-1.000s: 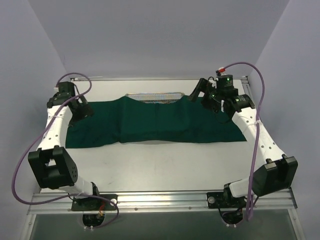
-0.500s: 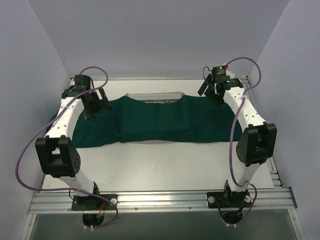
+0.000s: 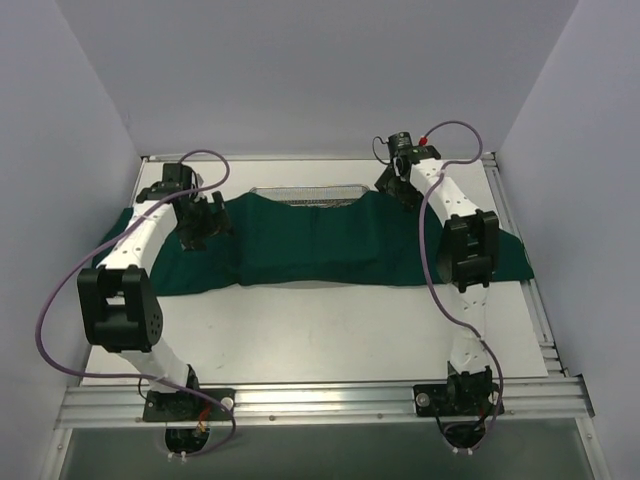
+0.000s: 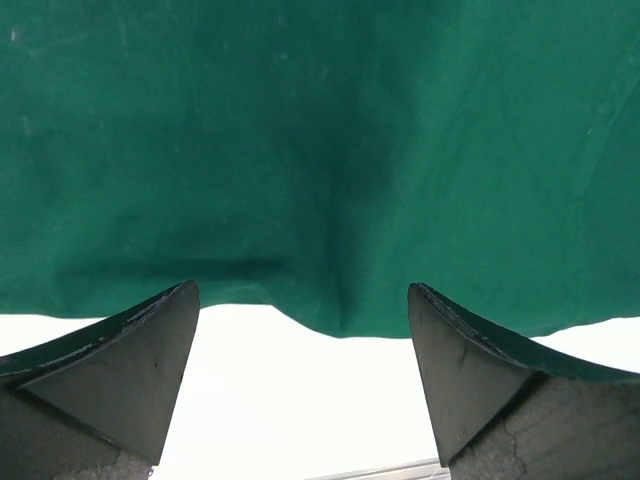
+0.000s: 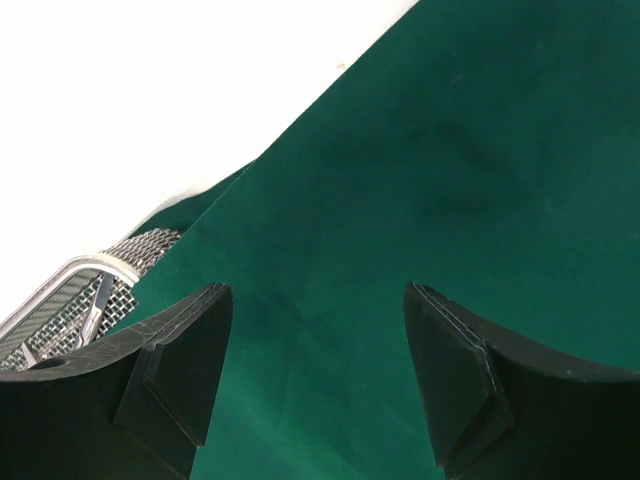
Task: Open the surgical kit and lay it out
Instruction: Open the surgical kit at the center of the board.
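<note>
Top external first: where do we find the kit?
We see the dark green cloth wrap point(image 3: 320, 245) spread across the far half of the white table point(image 3: 330, 340), running from the left edge almost to the right edge. The silver wire-mesh tray point(image 3: 305, 192) sits at the middle of the far edge, and only its far rim shows from under the cloth.

And our left gripper point(image 3: 205, 225)?
It hangs over the left part of the cloth, toward the far left corner. From the left wrist we see both fingers spread wide with nothing between them. A wavy hem of the cloth and bare table lie below. We cannot tell whether the fingertips touch the fabric.

What about our right gripper point(image 3: 395, 185)?
It is at the far edge, just to the right of the tray and above the cloth's far hem. From the right wrist, its fingers also stand apart and hold nothing. Smooth green cloth fills the gap between them, and a rounded tray corner shows at the lower left.

Can we name what is in the tray?
Something slim and steel shows through the mesh, but it is too hidden for us to name.
</note>
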